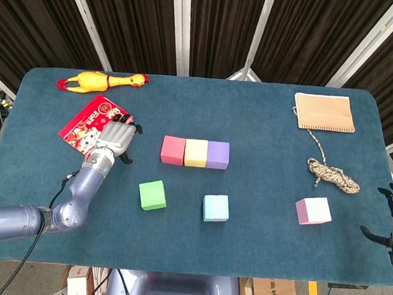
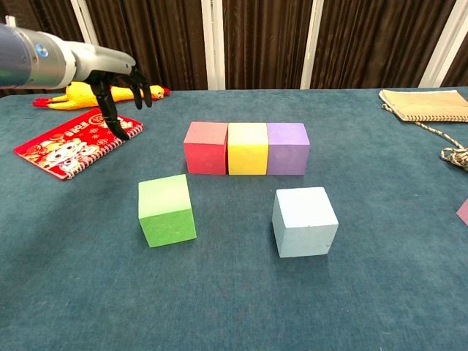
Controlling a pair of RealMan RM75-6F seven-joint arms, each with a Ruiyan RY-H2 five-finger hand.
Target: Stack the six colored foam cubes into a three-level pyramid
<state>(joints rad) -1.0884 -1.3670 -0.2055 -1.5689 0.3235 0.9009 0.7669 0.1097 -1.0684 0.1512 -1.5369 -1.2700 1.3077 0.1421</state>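
Dark curtains hang behind the blue desk (image 1: 265, 125). At its middle the red cube (image 1: 173, 150), yellow cube (image 1: 196, 153) and purple cube (image 1: 217, 155) touch in a row; nearer the front edge lie the green cube (image 1: 153, 195), pale blue cube (image 1: 216, 207) and, toward the right edge, the pink cube (image 1: 313, 211), well apart. The left hand (image 1: 114, 137) hovers empty, fingers spread, over the red notebook (image 1: 83, 123). The right hand (image 1: 392, 225) sits off the right edge, fingers apart.

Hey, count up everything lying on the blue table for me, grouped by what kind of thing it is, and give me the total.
Foam cubes: 6 (red, yellow, purple, green, light blue, pink)
Yellow rubber chicken: 1
Red spiral notebook: 1
Tan spiral notebook: 1
Coiled rope: 1
Total: 10
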